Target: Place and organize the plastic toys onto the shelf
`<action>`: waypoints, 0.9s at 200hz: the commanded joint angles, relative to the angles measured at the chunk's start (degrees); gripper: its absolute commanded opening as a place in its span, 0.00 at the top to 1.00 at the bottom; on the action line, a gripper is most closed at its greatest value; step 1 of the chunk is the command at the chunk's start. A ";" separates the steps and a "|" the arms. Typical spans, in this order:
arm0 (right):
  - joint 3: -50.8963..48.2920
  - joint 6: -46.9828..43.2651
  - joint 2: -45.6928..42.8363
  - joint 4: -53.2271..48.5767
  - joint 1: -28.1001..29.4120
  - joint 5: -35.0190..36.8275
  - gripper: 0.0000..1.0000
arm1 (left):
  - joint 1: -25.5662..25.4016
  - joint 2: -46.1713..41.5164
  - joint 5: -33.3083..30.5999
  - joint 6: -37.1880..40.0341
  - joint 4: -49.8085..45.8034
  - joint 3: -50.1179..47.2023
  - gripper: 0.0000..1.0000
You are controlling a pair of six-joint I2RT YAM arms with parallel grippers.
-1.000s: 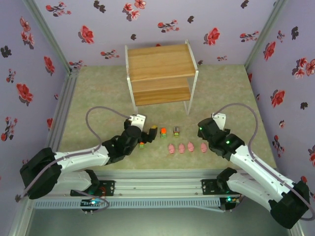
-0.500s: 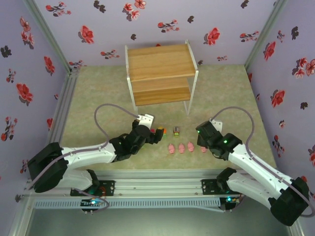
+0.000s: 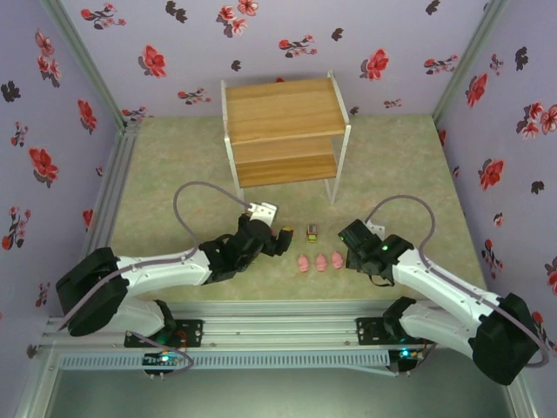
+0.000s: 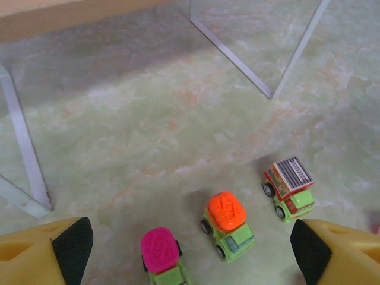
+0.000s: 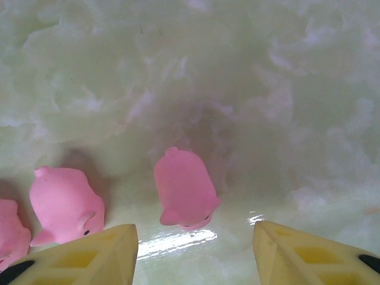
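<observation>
Three trucks (image 4: 228, 222) on the counter (image 4: 178, 119) ahead of wide-spread, empty left jaws. Right jaws, parted, straddle one pig (image 5: 184, 189); skewed closing may squirt it toward neighbour pig (image 5: 64, 205). Shelf (image 3: 283, 109) well apart.

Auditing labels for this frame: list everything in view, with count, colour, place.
shelf: 1, wood boards on a white frame, far centre
trucks: 3 seen, yellow-green with magenta, orange and grey tops, on the mat in front of the shelf
pigs: 4, pink, in a row right of the trucks
mat: 1, pale green marbled, covers the table
walls: 3, lilac with red flowers, around the mat
arms: 2, white and black, near edge
left gripper: 1, yellow, open above the trucks
right gripper: 1, yellow, open astride the end pig, not touching it
</observation>
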 commanded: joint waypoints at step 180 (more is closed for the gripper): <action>-0.87 1.59 9.02 2.25 -1.15 -1.03 0.48 | -0.23 1.44 8.58 -1.72 -0.83 2.64 0.10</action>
